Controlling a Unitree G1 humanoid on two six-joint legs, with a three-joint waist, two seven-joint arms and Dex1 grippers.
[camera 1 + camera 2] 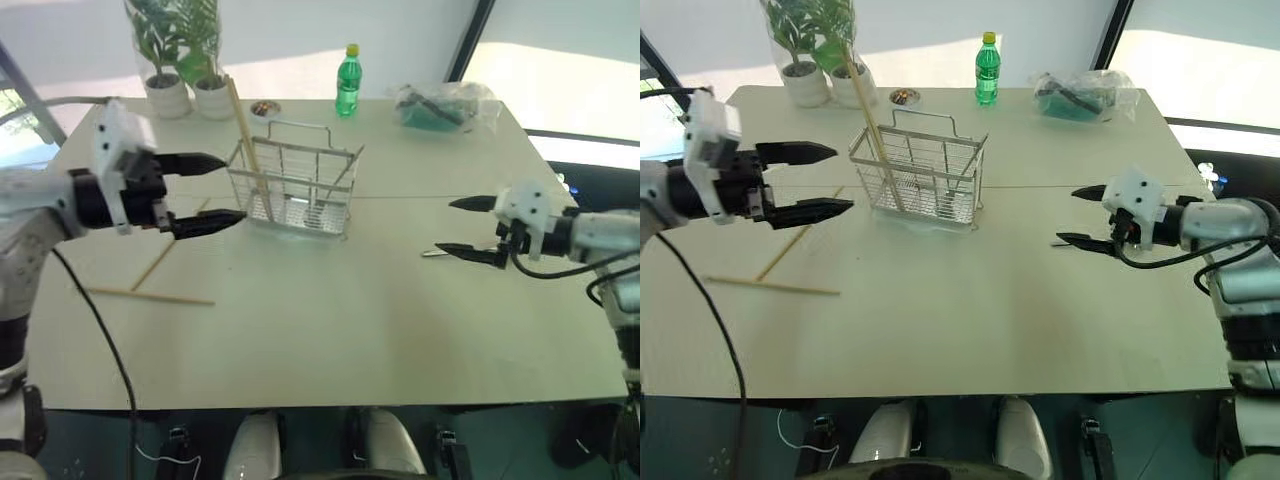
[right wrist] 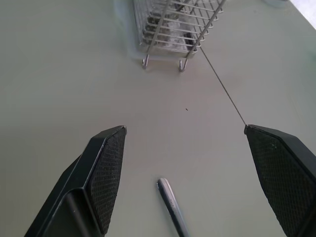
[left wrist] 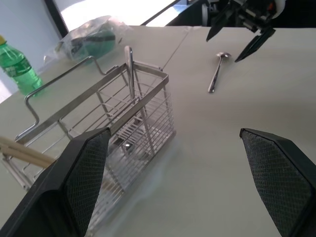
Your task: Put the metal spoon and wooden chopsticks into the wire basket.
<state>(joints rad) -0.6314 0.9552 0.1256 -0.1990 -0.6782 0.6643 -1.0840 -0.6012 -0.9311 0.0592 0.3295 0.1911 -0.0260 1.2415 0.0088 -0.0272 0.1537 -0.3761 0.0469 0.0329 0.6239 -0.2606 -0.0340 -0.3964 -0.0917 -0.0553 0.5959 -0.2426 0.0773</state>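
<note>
Your left hand (image 1: 200, 190) hovers wide open, empty, beside the wire basket (image 1: 295, 185) holding two chopsticks (image 1: 245, 135). Your right hand (image 1: 465, 228), open and empty, straddles the metal spoon (image 3: 217, 71) on the counter (image 1: 330, 320); two more chopsticks (image 1: 150, 292) lie under your left hand.

Daylight floods in from the windows behind the table (image 1: 330, 330), leaving bright, washed-out patches along its far edge and on the wall beyond. The tabletop is evenly lit, with only faint, soft shadows. The head views are sharp but bow slightly toward the edges. In the wrist views the near fingers (image 3: 84, 177) look soft, and the wire basket (image 3: 98, 128) blurs slightly.
</note>
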